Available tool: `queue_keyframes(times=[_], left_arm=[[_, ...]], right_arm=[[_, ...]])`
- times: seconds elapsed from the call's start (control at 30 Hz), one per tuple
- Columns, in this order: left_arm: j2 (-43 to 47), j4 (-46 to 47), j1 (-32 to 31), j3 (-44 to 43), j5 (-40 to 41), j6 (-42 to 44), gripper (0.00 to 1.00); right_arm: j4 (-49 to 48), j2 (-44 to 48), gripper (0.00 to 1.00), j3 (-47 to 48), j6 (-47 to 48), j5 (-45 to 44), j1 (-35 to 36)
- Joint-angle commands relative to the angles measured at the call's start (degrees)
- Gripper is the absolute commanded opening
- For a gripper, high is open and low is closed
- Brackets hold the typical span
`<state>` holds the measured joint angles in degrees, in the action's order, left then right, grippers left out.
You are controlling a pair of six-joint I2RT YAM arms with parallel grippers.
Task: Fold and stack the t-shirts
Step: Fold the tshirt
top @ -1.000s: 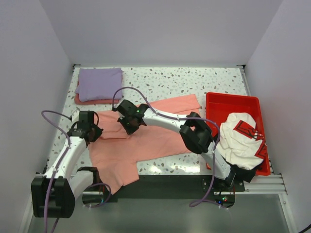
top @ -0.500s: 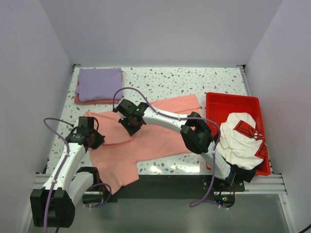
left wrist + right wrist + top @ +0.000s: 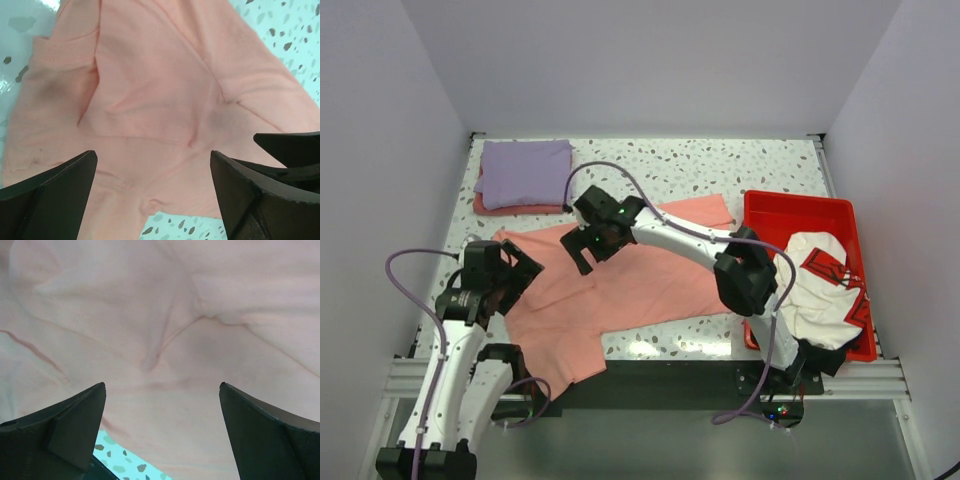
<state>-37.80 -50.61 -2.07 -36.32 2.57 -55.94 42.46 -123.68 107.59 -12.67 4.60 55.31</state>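
Observation:
A salmon-pink t-shirt [image 3: 640,285] lies spread across the middle of the table, one sleeve hanging over the front edge. My left gripper [image 3: 525,272] hovers open over the shirt's left side; the left wrist view shows pink cloth [image 3: 160,90] and a patch of speckled table between its fingers [image 3: 152,152]. My right gripper [image 3: 578,252] stands open above the shirt's upper left part, with wrinkled pink cloth [image 3: 165,315] below the jaws [image 3: 162,385] and nothing held. A folded lavender t-shirt [image 3: 525,172] rests on a folded pink one [image 3: 500,208] at the back left.
A red tray [image 3: 790,205] stands at the right edge. It holds a bunched white shirt [image 3: 820,290] with a red and black print. The walls close in on both sides of the speckled table [image 3: 700,170].
Both grippers have gone from shut to open and let go of the salmon-pink shirt. The left arm drew back toward the near left. The right gripper shifted slightly back and right.

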Motion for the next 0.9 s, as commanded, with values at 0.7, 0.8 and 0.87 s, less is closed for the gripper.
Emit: queue_keyframes(times=[0.7,0.8,0.87], left_arm=[[-47.9,39.4,2.1,-8.2,7.1,10.1,1.00],[-52.1,39.4,4.5,-9.6,7.4,10.6,1.00],[-54.8,40.4,5.2,-10.3,6.6,11.6,1.00]], right_arm=[[-10.2,3.3,0.99,-12.6,3.9,-5.1,-31.8],[-10.6,1.1,0.99,-11.7,3.9,-5.6,-32.2],[-10.3,0.1,0.99,-11.6,3.7,-5.7,-32.2]])
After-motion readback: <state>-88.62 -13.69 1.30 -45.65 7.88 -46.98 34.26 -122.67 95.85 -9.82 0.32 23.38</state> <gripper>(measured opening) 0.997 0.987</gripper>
